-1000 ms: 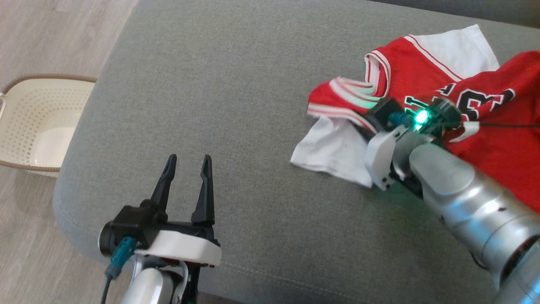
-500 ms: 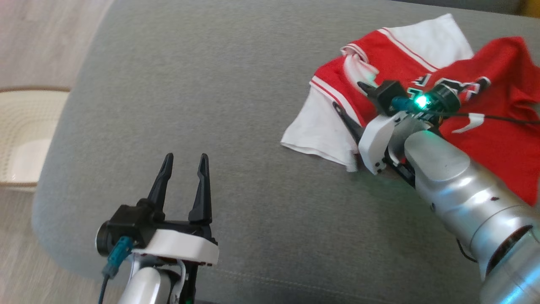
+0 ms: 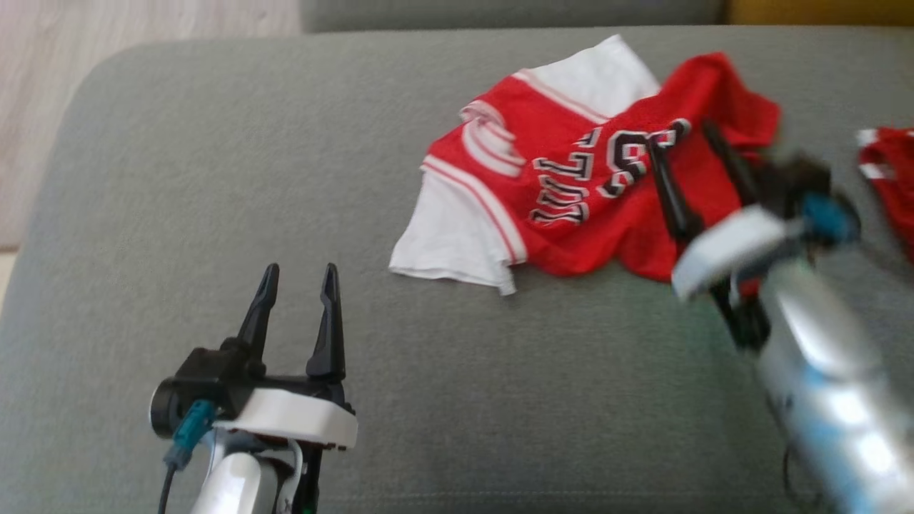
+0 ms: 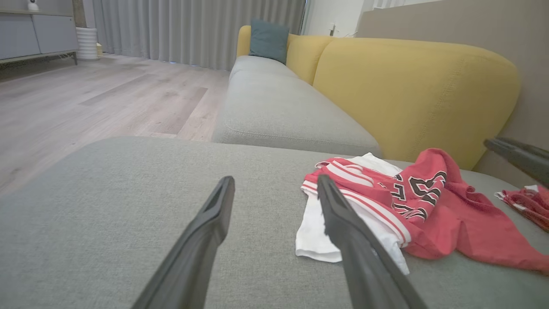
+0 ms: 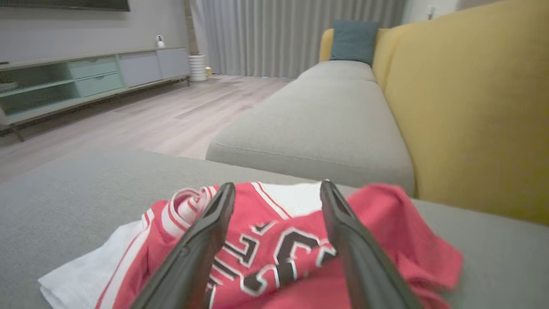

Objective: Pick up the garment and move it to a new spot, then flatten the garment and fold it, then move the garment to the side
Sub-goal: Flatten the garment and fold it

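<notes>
The red-and-white sports jersey (image 3: 571,185) w/ black block lettering lies loose on the wide grey fabric sofa cushion (image 3: 214,178), toward its far right part, nr the yellow upholstered backrest (image 4: 411,86). It's not flat: the red body is rucked into ridges & the lettering is broken up by creases. One white sleeve sticks out at the near-left corner, w/ another white patch at the far edge. No tidy fold anywhere.

R hand (image 3: 680,139) hovers over the jersey's right part, blurred in head view. In the right wrist view the R hand (image 5: 276,186) has its two dark prongs spread wide w/ nothing pinched btw them, the cloth lying below. So it's open & empty.

L hand (image 3: 300,275) is well apart from the jersey, low-left over bare cushion, also spread & empty.

A small scrap of red cloth w/ white trim (image 3: 889,164) sits off to the right, apart from the jersey. Can't tell what it is.

Progress, as I read it:
- Step 1 (pick up + move to new spot) is prob. done, since the jersey rests free on open cushion w/ no hand gripping it. Can't confirm from this alone.
- Flattening shows no visible effect yet.
- Folding & the shift to the side are all left.

Early in the job overall. Most of the work is ahead.
</notes>
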### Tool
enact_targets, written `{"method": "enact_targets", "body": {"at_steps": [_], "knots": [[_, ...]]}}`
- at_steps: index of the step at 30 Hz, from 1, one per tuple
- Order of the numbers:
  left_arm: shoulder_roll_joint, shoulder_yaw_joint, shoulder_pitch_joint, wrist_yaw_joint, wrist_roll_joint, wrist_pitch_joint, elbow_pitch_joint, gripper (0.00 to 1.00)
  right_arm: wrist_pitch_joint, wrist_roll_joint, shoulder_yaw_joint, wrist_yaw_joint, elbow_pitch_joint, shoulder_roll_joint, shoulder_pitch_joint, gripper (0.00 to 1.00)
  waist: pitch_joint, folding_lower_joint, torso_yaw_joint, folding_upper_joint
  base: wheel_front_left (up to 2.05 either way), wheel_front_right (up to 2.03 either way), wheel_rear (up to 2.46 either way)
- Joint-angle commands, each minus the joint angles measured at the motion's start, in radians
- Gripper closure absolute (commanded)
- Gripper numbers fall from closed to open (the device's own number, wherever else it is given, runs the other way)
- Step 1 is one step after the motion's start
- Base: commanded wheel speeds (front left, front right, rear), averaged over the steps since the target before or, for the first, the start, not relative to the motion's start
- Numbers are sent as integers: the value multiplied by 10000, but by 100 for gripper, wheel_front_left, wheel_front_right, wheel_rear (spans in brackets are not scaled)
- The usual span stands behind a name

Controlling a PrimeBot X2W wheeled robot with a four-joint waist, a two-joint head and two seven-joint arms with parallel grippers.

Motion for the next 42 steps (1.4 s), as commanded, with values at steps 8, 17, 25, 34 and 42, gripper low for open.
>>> {"method": "enact_targets", "body": {"at_steps": [8,17,25,34,42], "knots": [[10,759,564,-9,-224,-122,-104,0,-106,-1850,-2441,-9,-2760,1280,3162,0,-1016,0,-741,0,0,0,0],[10,976,1096,100,-322,-122,-223,0,-30,-2579,-3306,-9,-4324,1761,4848,0,-1415,0,-659,0,0,0,0],[10,998,1162,222,-326,-122,-260,0,71,-2290,-3637,-9,-5081,1819,5455,0,-1442,0,-507,0,0,0,0],[10,979,1140,214,-297,-122,-234,0,160,-2196,-3567,-9,-5248,1821,5533,0,-1468,0,-394,0,0,0,0],[10,978,1128,210,-240,-122,-223,0,225,-2191,-3565,-9,-5270,1822,5567,0,-1448,0,-296,0,0,0,0]]}}
